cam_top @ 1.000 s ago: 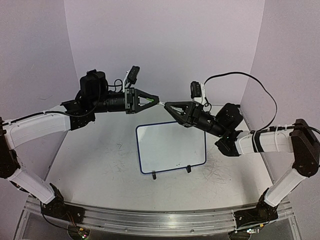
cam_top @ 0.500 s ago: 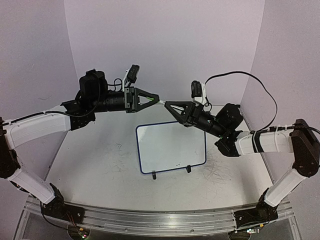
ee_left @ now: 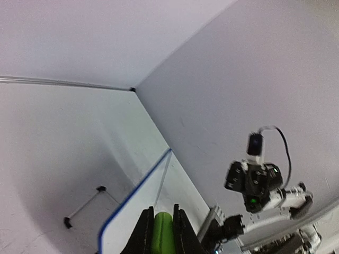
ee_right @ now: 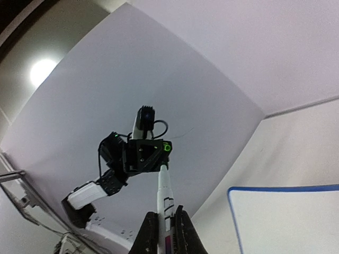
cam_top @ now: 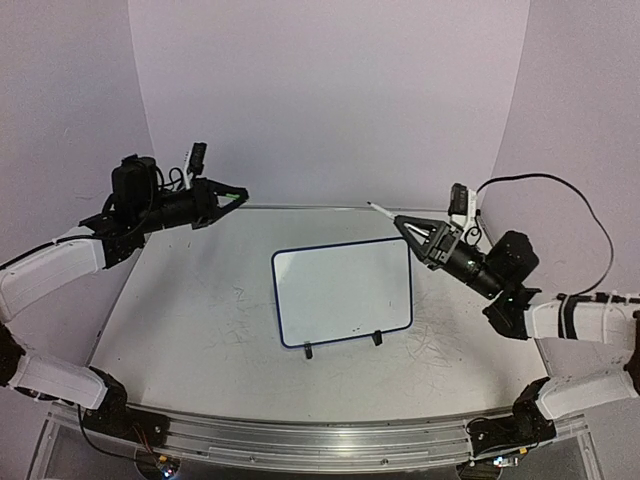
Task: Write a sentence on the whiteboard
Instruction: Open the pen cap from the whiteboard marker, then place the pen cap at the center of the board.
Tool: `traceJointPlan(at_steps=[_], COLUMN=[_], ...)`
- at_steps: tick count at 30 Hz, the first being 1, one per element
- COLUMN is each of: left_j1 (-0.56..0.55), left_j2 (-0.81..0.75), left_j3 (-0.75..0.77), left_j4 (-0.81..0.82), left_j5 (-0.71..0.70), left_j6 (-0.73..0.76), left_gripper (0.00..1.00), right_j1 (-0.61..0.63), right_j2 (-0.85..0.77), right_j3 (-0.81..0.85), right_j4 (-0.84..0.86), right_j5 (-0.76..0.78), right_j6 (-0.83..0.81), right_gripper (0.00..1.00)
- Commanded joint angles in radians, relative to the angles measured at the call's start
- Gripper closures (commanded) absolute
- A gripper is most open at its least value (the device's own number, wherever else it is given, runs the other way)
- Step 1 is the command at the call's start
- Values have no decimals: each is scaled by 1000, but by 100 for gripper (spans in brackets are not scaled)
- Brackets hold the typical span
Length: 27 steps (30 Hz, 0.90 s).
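Observation:
The whiteboard [cam_top: 345, 290] stands on its two black feet mid-table, and its face shows no green words. It also shows in the left wrist view [ee_left: 127, 225] and the right wrist view [ee_right: 291, 222]. My left gripper [cam_top: 238, 195] is up at the back left, shut on a green marker cap [ee_left: 163, 233]. My right gripper [cam_top: 403, 222] is above the board's far right corner, shut on a white marker [cam_top: 385, 213] whose bare tip points up and left. The marker also shows between the jaws in the right wrist view [ee_right: 165, 196].
The white tabletop [cam_top: 200, 320] carries faint grey scribble marks. Pale walls close the back and both sides. An aluminium rail [cam_top: 300, 440] runs along the near edge. A black cable [cam_top: 560, 190] loops over the right arm.
The grippers, close together above the board's far edge, have pulled apart. The left swung far left with the green cap, the right swung right with the uncapped marker.

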Motion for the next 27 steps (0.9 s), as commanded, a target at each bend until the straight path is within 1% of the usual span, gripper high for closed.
traceJointPlan(at_steps=[1, 2, 3, 5, 8, 10, 13, 17, 21, 23, 27], left_j1=[99, 104, 108, 113, 113, 112, 99, 31, -18, -35, -57], left_j2=[-66, -64, -55, -19, 59, 98, 142, 227, 318, 368, 437], left_j3=[-5, 0, -6, -34, -71, -84, -104, -89, -77, -67, -46], left_j4=[-265, -347, -385, -439, -477, -498, -518, -571, -577, -577, -576], left_j5=[-131, -178, -204, -229, -213, -236, -318, -514, -677, -725, -777], left_j6=[119, 156, 181, 195, 201, 211, 229, 253, 255, 258, 262], left_gripper=[100, 100, 100, 100, 100, 100, 100, 100, 98, 97, 97], right_j1=[-23, -22, -22, -22, -22, -22, -22, -22, -21, -22, -22], right_j2=[-235, -277, -303, -339, -342, -336, -327, -313, -321, -333, -363], right_j3=[17, 40, 66, 95, 142, 154, 155, 158, 152, 146, 126], right_j4=[-375, -483, -578, -660, -757, -771, -767, -755, -749, -749, -749], right_j5=[132, 165, 196, 227, 233, 230, 224, 203, 197, 197, 204], right_j6=[-272, -342, -389, -463, -531, -546, -553, -556, -553, -551, -545], right_gripper=[100, 100, 100, 100, 100, 100, 100, 100, 100, 100, 100])
